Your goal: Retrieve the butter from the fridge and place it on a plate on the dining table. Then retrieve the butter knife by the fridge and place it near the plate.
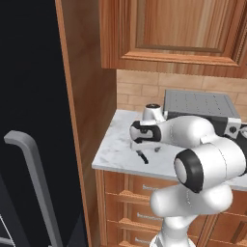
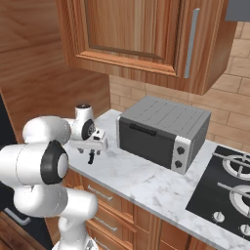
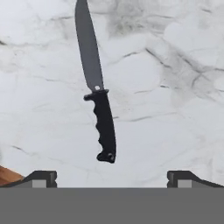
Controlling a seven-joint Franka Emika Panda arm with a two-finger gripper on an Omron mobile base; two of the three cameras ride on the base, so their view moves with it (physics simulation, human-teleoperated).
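Observation:
The butter knife (image 3: 103,122) lies flat on the small marble counter (image 3: 175,109), its grey blade pointing away from the hand and its black ridged handle toward it. My gripper (image 3: 111,179) hangs open just above the knife, with one fingertip to each side of the handle and nothing between them. From the base, the gripper (image 1: 148,152) (image 2: 95,155) points down over the counter's left end, beside the fridge (image 1: 34,96). The butter, the plate and the dining table are out of view.
A grey toaster oven (image 2: 161,129) (image 1: 202,108) stands on the counter (image 2: 141,180) right of the hand. A black stove top (image 2: 229,185) lies further right. Wooden cabinets (image 2: 136,34) hang overhead, and drawers (image 1: 130,202) sit below. The fridge's grey bar handle (image 1: 29,169) is near left.

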